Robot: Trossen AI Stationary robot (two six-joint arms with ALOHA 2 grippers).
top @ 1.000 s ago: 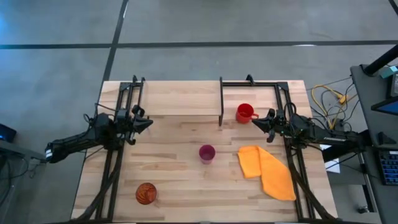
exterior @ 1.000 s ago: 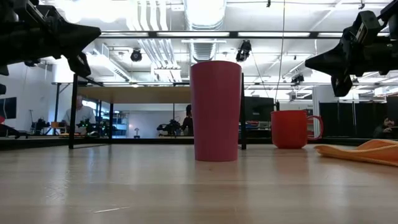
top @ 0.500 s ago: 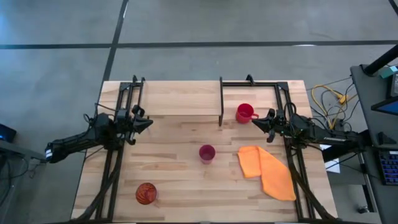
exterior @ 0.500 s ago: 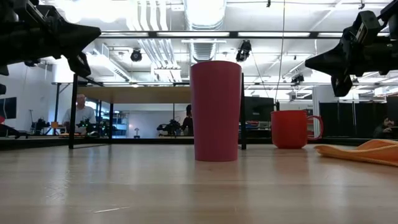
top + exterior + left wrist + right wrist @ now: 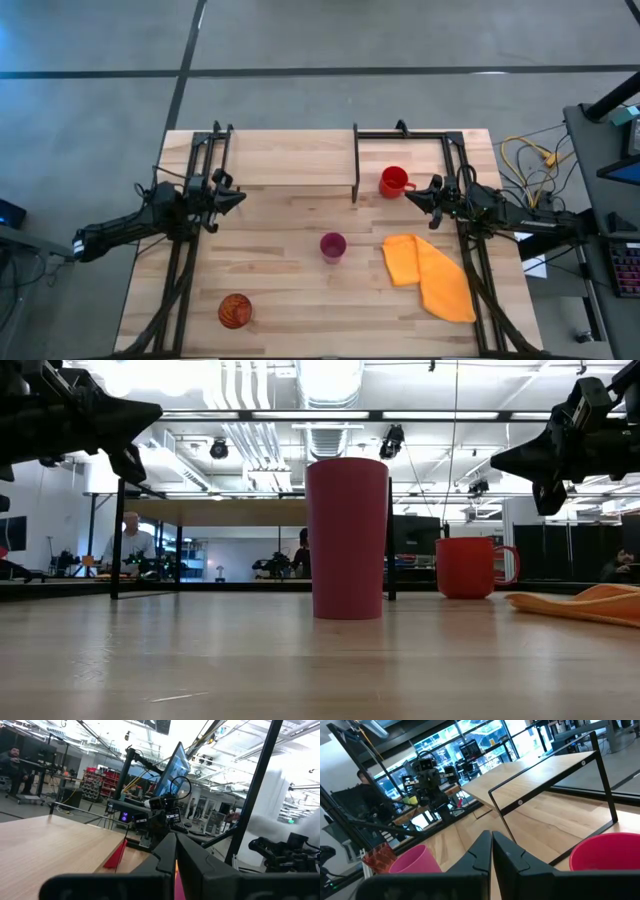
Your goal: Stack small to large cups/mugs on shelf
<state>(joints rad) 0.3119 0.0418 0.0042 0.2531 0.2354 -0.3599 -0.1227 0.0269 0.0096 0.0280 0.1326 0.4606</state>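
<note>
The pink tumbler (image 5: 333,246) stands upright on its base mid-table, also in the low view (image 5: 348,538). The orange ribbed cup (image 5: 234,311) stands near the front left. The red mug (image 5: 394,182) stands on the table just right of the shelf (image 5: 285,158), its handle toward the right (image 5: 470,568). My left gripper (image 5: 238,199) is shut and empty, above the table's left part. My right gripper (image 5: 410,194) is shut and empty, just right of the red mug, which shows in its wrist view (image 5: 607,852).
An orange cloth (image 5: 430,275) lies crumpled on the table's right part, near the front of my right gripper. The shelf's black wire legs (image 5: 506,825) stand beside the mug. Black frame rails (image 5: 180,270) run along both table sides. A person (image 5: 128,540) sits in the room beyond.
</note>
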